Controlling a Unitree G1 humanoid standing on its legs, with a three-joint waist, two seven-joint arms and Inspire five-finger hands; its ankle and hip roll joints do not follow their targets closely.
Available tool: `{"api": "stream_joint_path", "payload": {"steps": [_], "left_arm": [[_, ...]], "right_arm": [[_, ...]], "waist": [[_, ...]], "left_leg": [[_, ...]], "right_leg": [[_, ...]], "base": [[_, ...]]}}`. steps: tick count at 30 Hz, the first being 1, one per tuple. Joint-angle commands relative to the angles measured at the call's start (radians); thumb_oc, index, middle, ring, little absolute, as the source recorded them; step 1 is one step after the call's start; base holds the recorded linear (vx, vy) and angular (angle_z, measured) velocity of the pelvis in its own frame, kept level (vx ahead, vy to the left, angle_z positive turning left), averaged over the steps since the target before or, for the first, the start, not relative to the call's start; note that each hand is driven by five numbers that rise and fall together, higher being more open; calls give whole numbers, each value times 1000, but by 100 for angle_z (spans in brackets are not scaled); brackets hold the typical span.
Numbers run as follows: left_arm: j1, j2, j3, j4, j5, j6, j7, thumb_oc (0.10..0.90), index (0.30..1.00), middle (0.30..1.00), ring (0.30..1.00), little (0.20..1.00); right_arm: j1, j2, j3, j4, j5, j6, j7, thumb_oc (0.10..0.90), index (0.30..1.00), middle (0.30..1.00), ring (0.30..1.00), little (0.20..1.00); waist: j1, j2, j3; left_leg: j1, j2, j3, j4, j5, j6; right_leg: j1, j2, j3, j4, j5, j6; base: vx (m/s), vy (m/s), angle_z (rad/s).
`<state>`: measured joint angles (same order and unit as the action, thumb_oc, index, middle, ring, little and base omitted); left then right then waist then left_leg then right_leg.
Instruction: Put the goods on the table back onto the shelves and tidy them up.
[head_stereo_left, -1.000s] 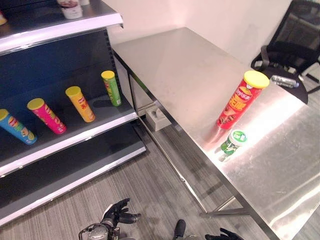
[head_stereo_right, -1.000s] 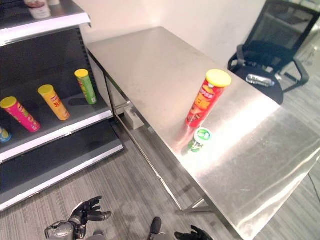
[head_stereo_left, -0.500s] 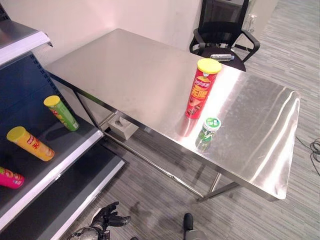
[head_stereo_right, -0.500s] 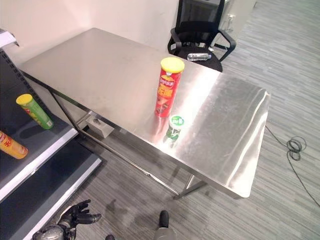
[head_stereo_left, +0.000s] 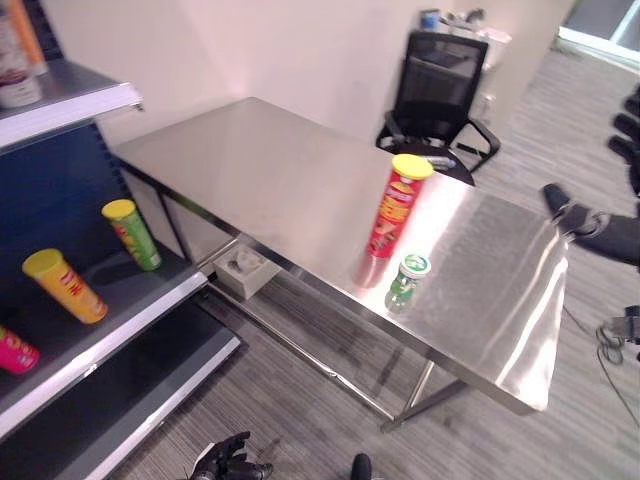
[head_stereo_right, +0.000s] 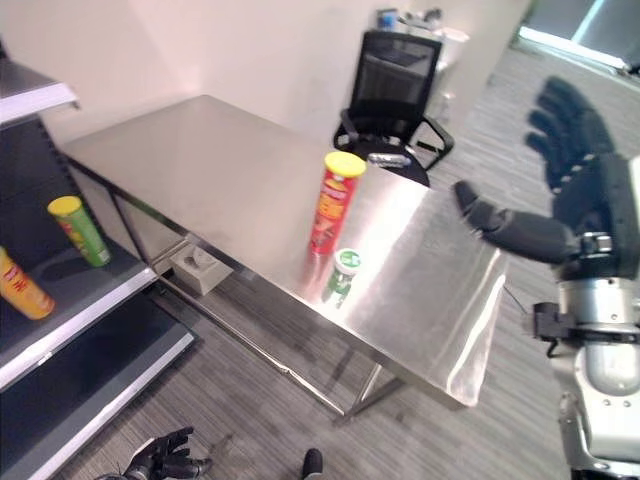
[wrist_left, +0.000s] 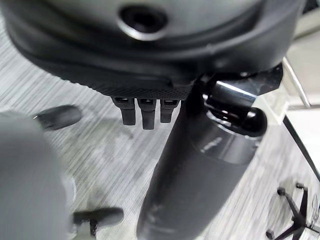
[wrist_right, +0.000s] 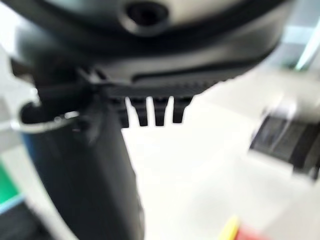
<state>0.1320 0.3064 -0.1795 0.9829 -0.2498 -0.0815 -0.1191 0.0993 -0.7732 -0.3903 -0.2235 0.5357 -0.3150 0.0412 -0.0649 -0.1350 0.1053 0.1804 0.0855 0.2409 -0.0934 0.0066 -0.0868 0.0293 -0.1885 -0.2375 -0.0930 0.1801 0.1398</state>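
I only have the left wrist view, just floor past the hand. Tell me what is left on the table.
Observer: Two things stand upright near the front edge of the table: a tall red can with a yellow lid and, close beside it, a small green-lidded can.
Operator: Give me the right hand.
Observer: The right hand is held up beyond the table's right end, open and holding nothing.
Operator: Now the shelf.
Observer: The shelf on the left holds a green can, a yellow can and a pink can in a row.
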Motion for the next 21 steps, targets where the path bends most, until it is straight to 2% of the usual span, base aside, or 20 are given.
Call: {"api": "stream_joint_path", "payload": {"steps": [1,2,6,8,17,18,21], "left_arm": [[-70,15,12,5,23,-50,-11,800,900,900,900,900],[-62,17,16,3,27,-50,-16,800,900,900,900,900],[-51,14,24,13,43,-49,-35,800,900,900,900,900],[-49,10,26,15,42,-50,-36,800,900,900,900,900],[-48,10,26,15,42,-50,-36,800,900,900,900,900],[-48,8,35,25,60,-58,-41,800,900,900,900,900],[-44,9,33,15,53,-58,-38,800,900,900,900,900]], "right_arm": [[-97,-13,-89,37,135,-32,27,800,900,900,900,900],[-81,-14,-76,21,163,-12,74,800,900,900,900,900],[2,-59,-32,14,152,43,156,800,900,900,900,900],[34,-56,-3,12,156,63,188,800,900,900,900,900],[34,-55,-3,12,156,63,189,800,900,900,900,900],[110,-113,67,31,41,124,249,800,900,900,900,900],[97,-103,92,54,25,130,246,800,900,900,900,900]], "waist": [[-4,50,34],[-2,48,33],[0,45,33],[-2,46,35],[-3,46,35],[-8,50,39],[-5,53,39]], "left_leg": [[0,-11,-14,6,-74,37],[0,-11,-15,6,-74,36],[-1,-10,-16,6,-71,32],[-3,-10,-19,6,-69,29],[-3,-10,-19,6,-69,29],[-6,-6,-18,6,-63,24],[-11,-4,-20,6,-61,23]], "right_leg": [[2,-84,-28,25,15,114],[3,-84,-30,24,13,112],[6,-84,-36,25,7,109],[7,-84,-40,26,5,108],[7,-84,-40,26,5,108],[12,-81,-46,21,0,106],[11,-80,-50,20,-2,105]], "base": [[13,-3,24],[14,-3,8],[5,-5,-3],[0,0,0],[3,-4,0],[29,-36,1],[11,-13,0]]}}
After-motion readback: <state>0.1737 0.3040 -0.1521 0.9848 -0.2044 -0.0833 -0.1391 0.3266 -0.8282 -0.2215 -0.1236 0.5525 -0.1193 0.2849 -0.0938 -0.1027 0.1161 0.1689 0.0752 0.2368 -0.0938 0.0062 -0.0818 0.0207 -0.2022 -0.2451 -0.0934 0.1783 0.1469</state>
